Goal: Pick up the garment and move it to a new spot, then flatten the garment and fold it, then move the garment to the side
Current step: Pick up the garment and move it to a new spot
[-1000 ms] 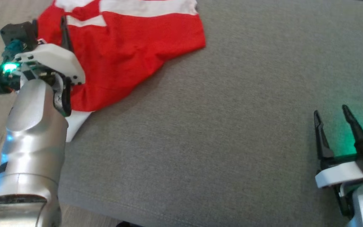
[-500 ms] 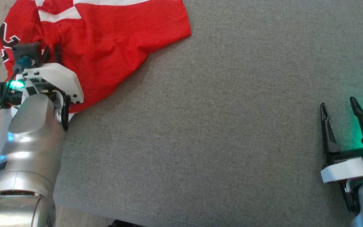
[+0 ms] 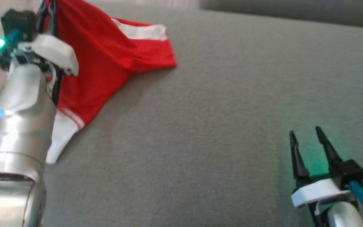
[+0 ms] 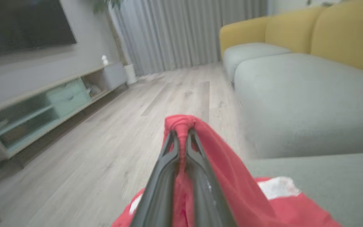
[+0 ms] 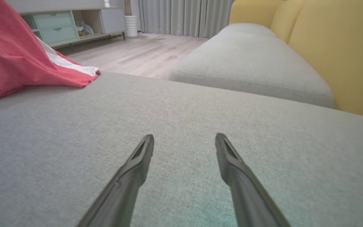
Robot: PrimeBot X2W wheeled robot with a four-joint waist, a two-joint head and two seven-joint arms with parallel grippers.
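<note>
1. Far left: the left hand (image 4: pixel 181 134) is clamped right down on a bunched-up fold of the garment (image 3: pixel 106 63). A little knot of red fabric pokes out past the fingertips, easiest to see from the left wrist cam.
2. The garment is a pair of red shorts with white bands. The pinched bit is up in the air and the rest drapes down like a tent onto the left end of the gray cushion (image 3: pixel 216 126). One white-banded edge lies on the cushion, and a white cuff-looking piece trails down beside the silver forearm (image 3: pixel 20 110).
3. Over on the right, well apart from the garment, the right hand (image 3: pixel 305 130) has its fingers spread wide with nothing between them. It sits low over the cushion, and there's a greenish glow on the fabric by it.
4. Background stuff, from the wrist cams: wood floor (image 4: pixel 90 151), a low TV stand (image 4: pixel 43 107) with teal drawers, gray curtains (image 4: pixel 184 31), and a yellow sofa (image 5: pixel 342 47) off to the right.
</note>
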